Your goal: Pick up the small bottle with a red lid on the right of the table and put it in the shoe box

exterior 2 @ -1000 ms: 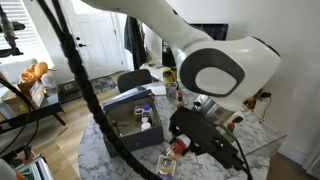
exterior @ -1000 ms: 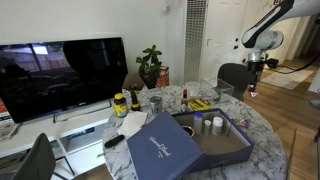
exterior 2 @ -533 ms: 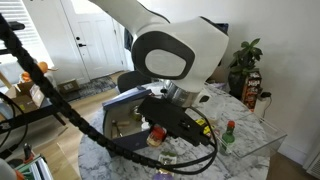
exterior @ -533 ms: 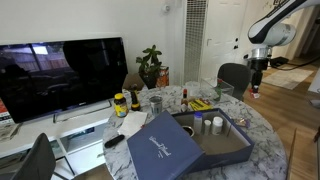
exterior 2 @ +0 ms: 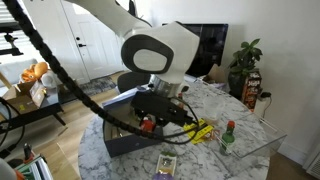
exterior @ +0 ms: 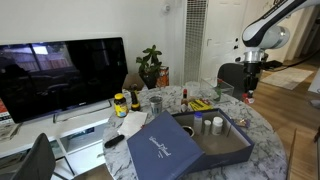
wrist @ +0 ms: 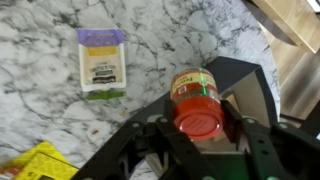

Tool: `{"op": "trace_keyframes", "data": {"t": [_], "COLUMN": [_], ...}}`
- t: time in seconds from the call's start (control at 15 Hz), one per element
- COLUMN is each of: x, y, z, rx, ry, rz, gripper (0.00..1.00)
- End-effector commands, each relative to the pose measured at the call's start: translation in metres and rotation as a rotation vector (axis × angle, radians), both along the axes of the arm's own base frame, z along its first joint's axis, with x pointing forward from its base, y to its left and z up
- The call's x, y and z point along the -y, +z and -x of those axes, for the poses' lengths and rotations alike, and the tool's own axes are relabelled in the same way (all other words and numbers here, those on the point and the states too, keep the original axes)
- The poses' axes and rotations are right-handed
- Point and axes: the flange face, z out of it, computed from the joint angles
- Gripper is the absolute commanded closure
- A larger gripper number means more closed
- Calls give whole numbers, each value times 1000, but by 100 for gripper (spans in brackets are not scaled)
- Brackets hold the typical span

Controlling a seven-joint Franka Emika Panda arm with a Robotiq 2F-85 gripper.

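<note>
Small bottle with a red lid (wrist: 197, 103) is squeezed in the gripper (wrist: 201, 128) so it reaches the shoe box (exterior: 228, 152) safely.

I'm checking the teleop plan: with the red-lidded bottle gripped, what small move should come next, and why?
Probably carry it sideways toward the shoe box at this height. The hand is shut on the small bottle with a red lid, but the wrist view shows both the marble table and part of the box beneath it.
</note>
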Motion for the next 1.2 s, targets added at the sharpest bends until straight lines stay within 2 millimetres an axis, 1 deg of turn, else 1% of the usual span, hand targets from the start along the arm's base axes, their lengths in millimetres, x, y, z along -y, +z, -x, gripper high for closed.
{"op": "trace_keyframes", "data": {"t": [0.0, 0.07, 0.13, 0.2, 0.27, 0.33, 0.47, 0.6, 0.67, 0.87, 1.07, 1.13], "x": [-75, -90, -101, -107, -109, -106, -110, -109, -109, -140, -181, -192], "y": [-9, -9, -11, -8, -7, -13, -10, -7, -6, -9, -16, -21], "z": [16, 20, 21, 25, 28, 11, 18, 20, 20, 5, -2, -3], "rx": [50, 66, 85, 116, 139, 71, 96, 109, 111, 193, 238, 262], "ry": [197, 253, 306, 348, 397, 328, 374, 384, 385, 574, 726, 776], "rz": [-18, -16, -7, -10, -11, -5, -9, -10, -10, -52, -82, -84], "gripper": [76, 76, 76, 76, 76, 51, 51, 51, 76, 76, 76, 76]}}
